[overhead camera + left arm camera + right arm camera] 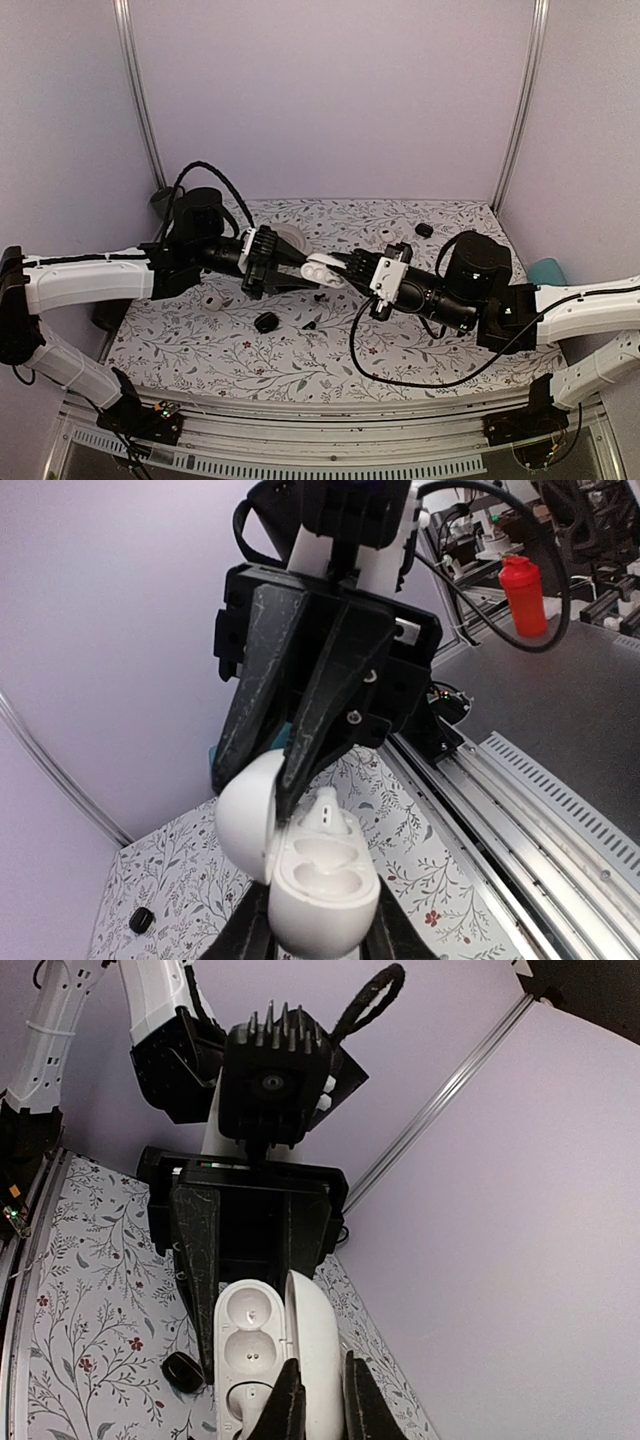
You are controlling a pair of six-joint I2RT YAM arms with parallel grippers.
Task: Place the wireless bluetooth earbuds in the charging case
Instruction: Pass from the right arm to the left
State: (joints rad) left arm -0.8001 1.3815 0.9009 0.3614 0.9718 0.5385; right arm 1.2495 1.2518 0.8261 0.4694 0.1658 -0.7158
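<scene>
Aloft, open charging case [322, 269], lengthwise left-right

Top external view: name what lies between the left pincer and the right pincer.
That view shows only the open charging case: the left pincer grips it from one side, the right pincer pinches its lid. Both wrist views confirm.

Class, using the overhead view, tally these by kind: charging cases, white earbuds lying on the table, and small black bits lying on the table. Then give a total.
Charging case: 1
White earbuds on the table: 2
Small black bits: 4
Total: 7
</scene>
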